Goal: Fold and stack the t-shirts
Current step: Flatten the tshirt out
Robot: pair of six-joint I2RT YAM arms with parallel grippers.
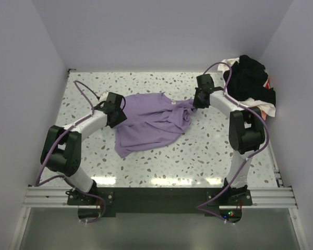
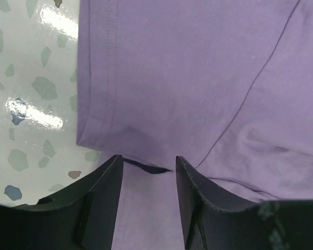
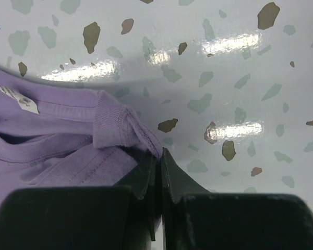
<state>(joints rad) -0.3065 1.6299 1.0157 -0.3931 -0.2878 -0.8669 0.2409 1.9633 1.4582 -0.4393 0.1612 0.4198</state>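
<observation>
A lilac-purple t-shirt (image 1: 148, 122) lies crumpled in the middle of the table. My left gripper (image 1: 116, 111) is open over its left edge; in the left wrist view its fingers (image 2: 101, 192) straddle the purple cloth (image 2: 198, 78) beside a hem. My right gripper (image 1: 198, 101) is shut on the shirt's right edge; in the right wrist view (image 3: 160, 156) the jaws pinch the cloth near the ribbed collar (image 3: 115, 125) and its label (image 3: 21, 99). A heap of black (image 1: 250, 78), white and pink-red t-shirts sits at the far right.
The speckled table (image 1: 198, 151) has walls on the left, back and right. The heap of shirts fills the back right corner behind my right arm. A metal rail (image 1: 156, 195) runs along the near edge.
</observation>
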